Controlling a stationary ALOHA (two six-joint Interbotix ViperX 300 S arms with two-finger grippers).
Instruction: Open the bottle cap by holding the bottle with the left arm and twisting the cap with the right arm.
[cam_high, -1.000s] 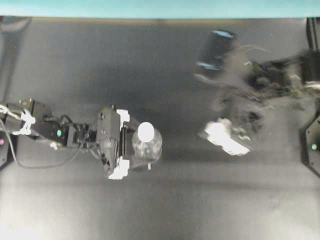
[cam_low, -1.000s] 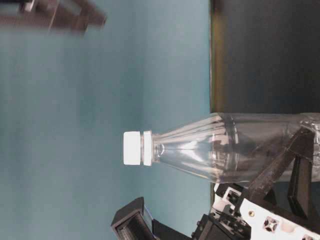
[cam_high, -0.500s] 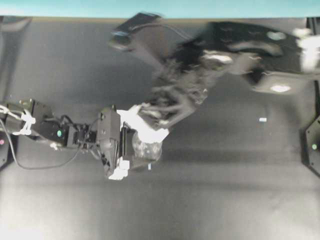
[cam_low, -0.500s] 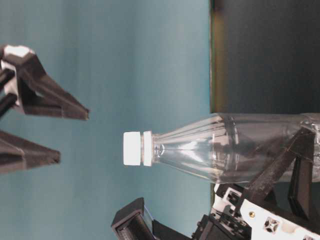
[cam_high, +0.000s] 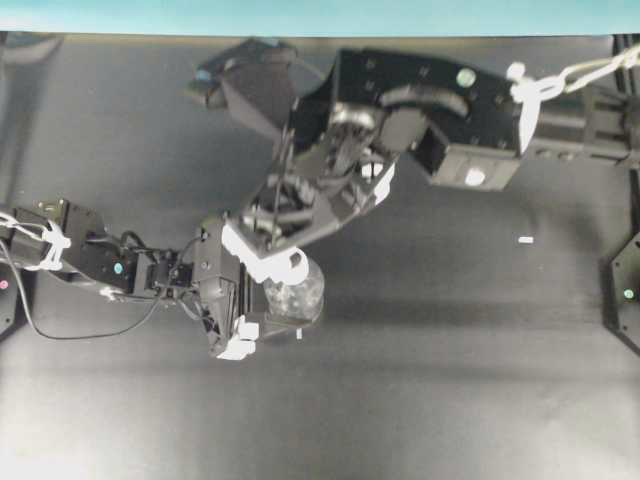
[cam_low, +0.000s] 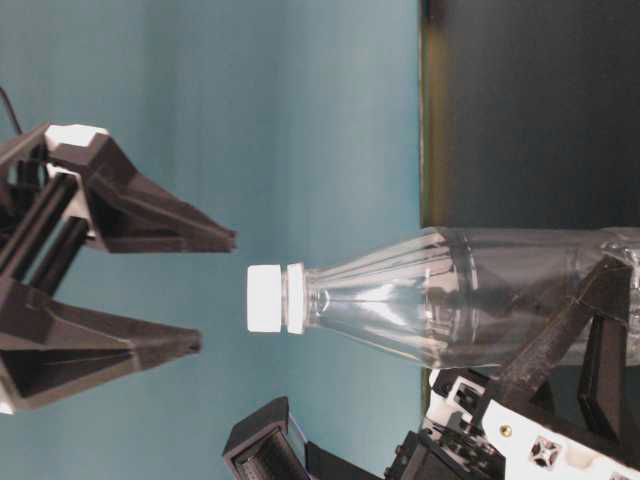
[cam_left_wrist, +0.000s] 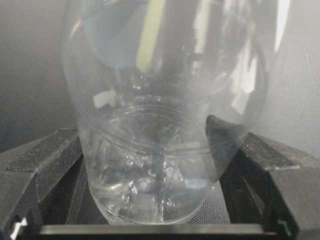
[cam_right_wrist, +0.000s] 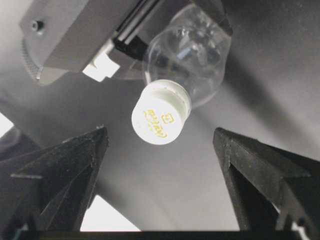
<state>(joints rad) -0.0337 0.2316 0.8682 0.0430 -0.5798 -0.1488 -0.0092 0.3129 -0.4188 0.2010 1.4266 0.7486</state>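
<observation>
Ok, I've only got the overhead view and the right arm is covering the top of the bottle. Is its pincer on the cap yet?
Observer: Not yet. At table level the right pincer stands open, and its tips stop short of the bottle cap with a gap between them.
Operator: Is it lined up at least?
Observer: Yes. The right wrist view shows the cap roughly centred between the two fingers and touching neither.
Operator: And the left side's hold?
Observer: In the left wrist view, the left pincer has a finger pressed against each side of the bottle, low on its body.
</observation>
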